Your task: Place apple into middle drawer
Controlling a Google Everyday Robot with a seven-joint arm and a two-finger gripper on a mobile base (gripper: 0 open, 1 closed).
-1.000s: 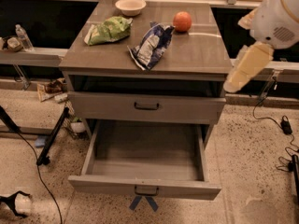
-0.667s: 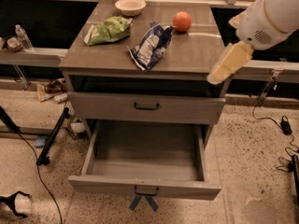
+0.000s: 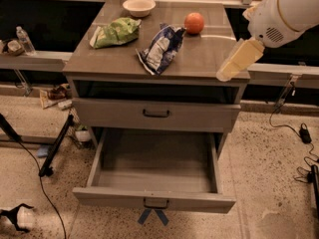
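Fingers (image 3: 239,59): apart; gripper (image 3: 224,75) over tabletop (image 3: 199,54) edge @ 4 o'clock, apple (image 3: 194,23) @ 1-2 o'clock, middle drawer (image 3: 154,201) open.

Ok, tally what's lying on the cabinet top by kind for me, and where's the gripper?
Apple: 1
Bowl: 1
Snack bags: 2 (green, blue-white)
Total: 4
Gripper: over the front right corner of the cabinet top, well apart from the Apple.
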